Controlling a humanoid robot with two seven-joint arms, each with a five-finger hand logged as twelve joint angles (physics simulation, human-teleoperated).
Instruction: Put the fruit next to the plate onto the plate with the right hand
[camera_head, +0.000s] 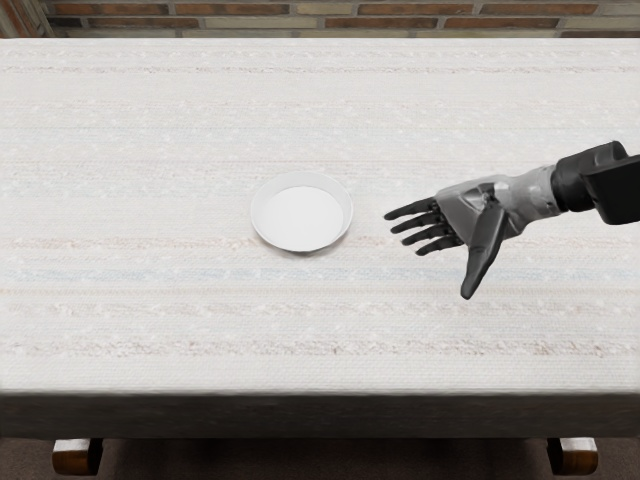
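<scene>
Text, labels, brands, numbers, signs: none legible. Surfaces checked: plate (301, 215), right hand (462, 215), table (150, 140), brick wall (300, 14) at the far edge.

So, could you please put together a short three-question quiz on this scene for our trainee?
1. True or false: the right hand is closed around a fruit.
2. In the head view, where does the plate lie relative to that hand? A) to the picture's left of it, not touching it; B) to the picture's right of it; C) directly under its palm.
3. Fill in the number: pieces of fruit visible on the table: ___.

Key: 1 false, its fingers are spread and hold nothing; 2 A; 3 zero, and the plate is empty too.
</scene>
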